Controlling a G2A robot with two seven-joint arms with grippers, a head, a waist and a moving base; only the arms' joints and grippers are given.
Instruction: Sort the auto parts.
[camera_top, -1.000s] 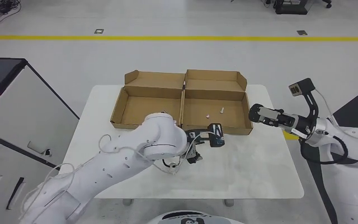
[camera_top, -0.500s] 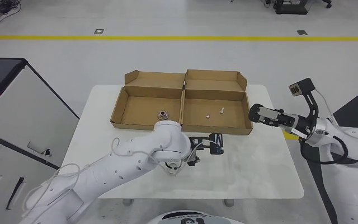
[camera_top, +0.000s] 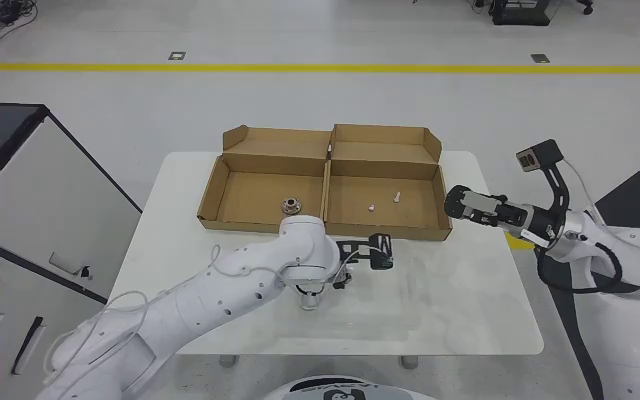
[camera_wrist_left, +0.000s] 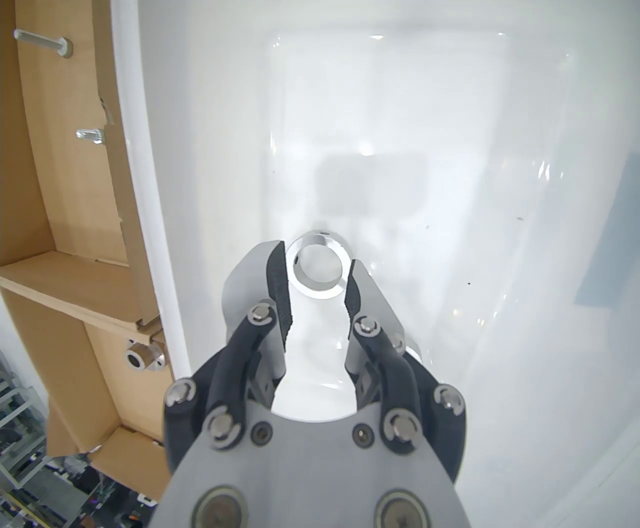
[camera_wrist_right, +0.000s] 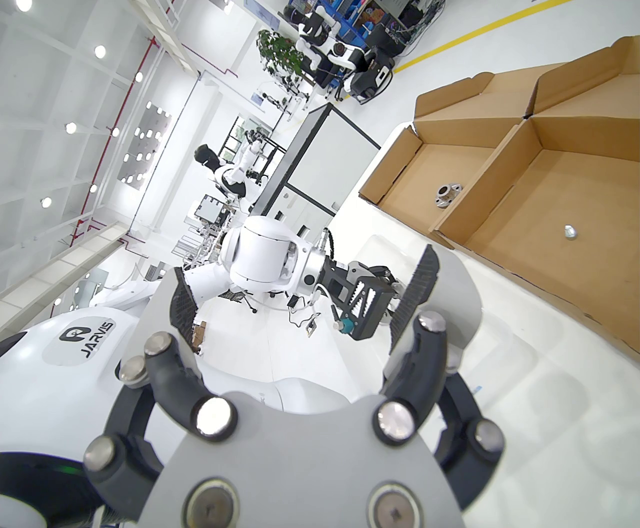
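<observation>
From my station, the white table (camera_top: 450, 300) takes up the middle of the top view. Two open cardboard boxes sit side by side along its far edge, in the upper centre of the frame. The left box (camera_top: 240, 195) holds one flanged hub (camera_top: 290, 205), near its lower right corner. The right box (camera_top: 410, 210) holds two small bolts (camera_top: 396, 196), close together near its middle.

The left gripper (camera_top: 382, 250) sits at centre frame over the table, just below the right box's front wall. In its wrist view I see the left gripper (camera_wrist_left: 316, 272) drawn in to a narrow gap, with nothing in it and a metal ring (camera_wrist_left: 318, 268) seen beyond the tips. The ring rests on the table.

The right gripper (camera_top: 458, 203) is at the right of the frame, beside the right box's outer wall. Its own camera shows the right gripper (camera_wrist_right: 300, 300) spread wide with nothing in it.
</observation>
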